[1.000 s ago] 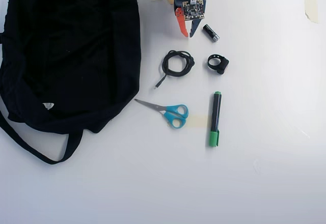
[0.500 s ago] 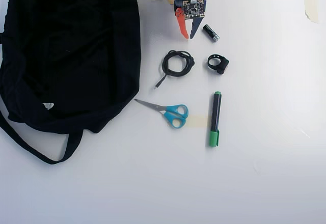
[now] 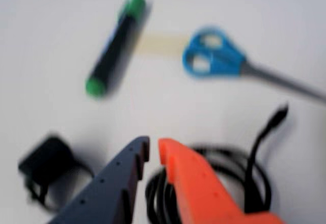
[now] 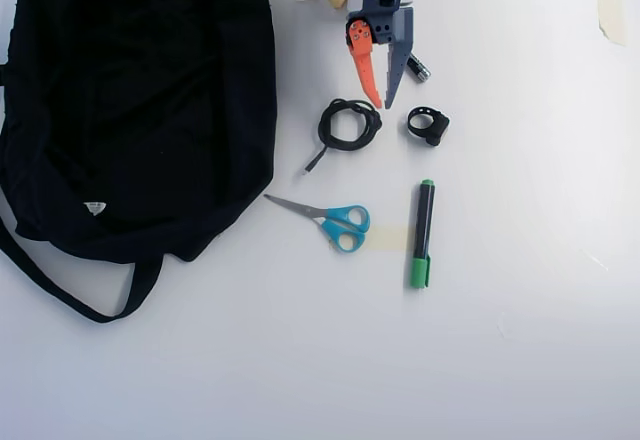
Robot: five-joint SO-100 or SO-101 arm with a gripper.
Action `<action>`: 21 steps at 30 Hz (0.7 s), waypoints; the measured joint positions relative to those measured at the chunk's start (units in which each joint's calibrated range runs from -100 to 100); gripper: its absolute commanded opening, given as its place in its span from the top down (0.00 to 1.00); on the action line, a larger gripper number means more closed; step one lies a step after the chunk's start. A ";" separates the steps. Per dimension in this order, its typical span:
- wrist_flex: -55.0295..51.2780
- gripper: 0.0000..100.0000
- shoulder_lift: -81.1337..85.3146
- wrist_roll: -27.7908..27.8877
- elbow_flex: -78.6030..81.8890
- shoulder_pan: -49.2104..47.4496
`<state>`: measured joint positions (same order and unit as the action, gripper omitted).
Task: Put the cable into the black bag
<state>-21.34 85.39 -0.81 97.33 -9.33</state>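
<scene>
In the wrist view, nearest the lens at the bottom of the frame, we are seeing our gripper (image 3: 153,151) with its dark grey finger (image 3: 109,186) on the left and its orange finger (image 3: 201,183) on the right, the tips standing almost together with only a narrow slit between them and nothing held in it. Just behind and under the orange finger, in the lower right, the thin black cable wound in a loose coil (image 3: 254,175) is lying on the white surface (image 3: 61,35), its short plug end pointing up toward the middle right. At the lower left a small thick black ring strap (image 3: 43,170) is sitting, blurred. Farther off, in the upper half, a black marker with green ends (image 3: 114,46) is lying slantwise at the left and blue-handled scissors (image 3: 216,56) at the right.

In the overhead view the gripper (image 4: 385,100) is hovering at the top centre, its tips pointing down just above the coil of the cable (image 4: 347,125). The large soft black fabric bag (image 4: 140,100) is filling the upper left of the frame, well apart from the cable, its thin strap looping at the lower left.
</scene>
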 measured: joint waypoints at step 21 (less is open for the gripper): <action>49.81 0.98 -46.08 0.00 -33.02 4.56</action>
<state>28.47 39.31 -0.81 64.31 -4.78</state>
